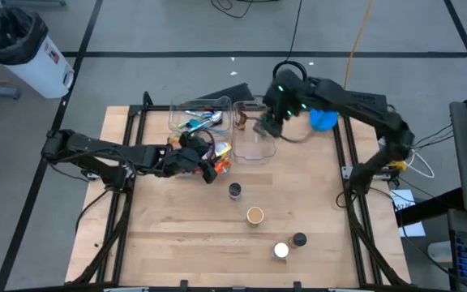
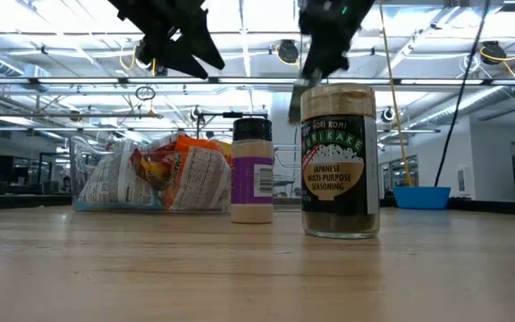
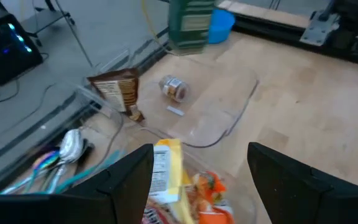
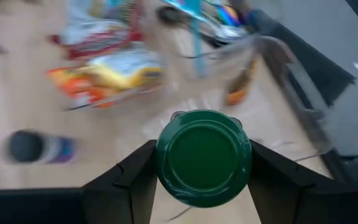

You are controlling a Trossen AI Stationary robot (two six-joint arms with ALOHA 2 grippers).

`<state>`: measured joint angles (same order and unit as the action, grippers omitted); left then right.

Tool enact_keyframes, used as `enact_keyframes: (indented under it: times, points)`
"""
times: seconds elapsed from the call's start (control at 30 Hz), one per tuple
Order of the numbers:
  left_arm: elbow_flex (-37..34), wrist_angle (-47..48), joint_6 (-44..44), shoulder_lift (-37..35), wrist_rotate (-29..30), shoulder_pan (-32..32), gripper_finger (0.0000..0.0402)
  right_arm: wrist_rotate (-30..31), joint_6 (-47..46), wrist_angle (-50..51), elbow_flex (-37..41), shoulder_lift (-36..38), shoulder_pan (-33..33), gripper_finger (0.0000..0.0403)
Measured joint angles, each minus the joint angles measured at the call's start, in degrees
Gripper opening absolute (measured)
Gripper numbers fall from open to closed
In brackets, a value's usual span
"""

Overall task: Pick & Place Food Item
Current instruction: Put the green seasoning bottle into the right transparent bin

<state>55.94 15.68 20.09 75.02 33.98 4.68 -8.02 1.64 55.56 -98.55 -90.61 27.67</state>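
My right gripper (image 4: 204, 163) is shut on a jar with a green lid (image 4: 204, 155), held above a clear shallow bin (image 1: 254, 142) at the table's far middle. The jar also shows in the left wrist view (image 3: 190, 25). A small jar (image 3: 174, 88) lies on its side in that bin, and a brown packet (image 3: 115, 93) leans at the bin's edge. My left gripper (image 3: 197, 174) is open above orange and yellow snack packets (image 3: 178, 180), just left of the bin (image 1: 205, 162). My right gripper pinches the green-lidded jar between its two fingers (image 4: 135, 177), one on each side of the jar just under the lid (image 4: 204, 155). The fingers point down, along the jar. The jar hangs upright, lifted clear above the clear bin.
A second clear bin (image 1: 199, 118) with utensils stands at the far left of the first. A purple-labelled jar (image 2: 252, 170), a seasoning jar (image 2: 340, 161) and two more small jars (image 1: 280, 251) stand on the near half of the table. A blue bowl (image 1: 324, 120) sits at the far right.
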Motion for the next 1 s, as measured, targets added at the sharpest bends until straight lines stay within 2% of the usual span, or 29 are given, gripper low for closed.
enact_keyframes:
  times: [0.2, 0.5, 0.77, 1.0]
  points:
    - [-0.02, 3.06, 0.84, 0.0, 0.04, -1.34, 0.0269, -1.16, 3.78, -2.43, -2.5, -9.45, 7.23, 0.0191]
    - [-0.02, 3.85, 0.99, 0.0, 0.04, -2.05, 0.0269, -1.15, 7.1, -9.11, -2.53, -18.12, 9.83, 0.0191]
    - [-0.02, 3.85, 1.05, 0.0, 0.02, -2.05, 0.0269, -0.99, 8.07, -10.77, -2.53, -22.91, 10.64, 0.0191]
    - [-0.02, 3.83, 1.23, 0.0, 0.02, -2.05, 0.0269, -0.85, 8.07, -10.96, -2.53, -24.01, 10.79, 0.0191]
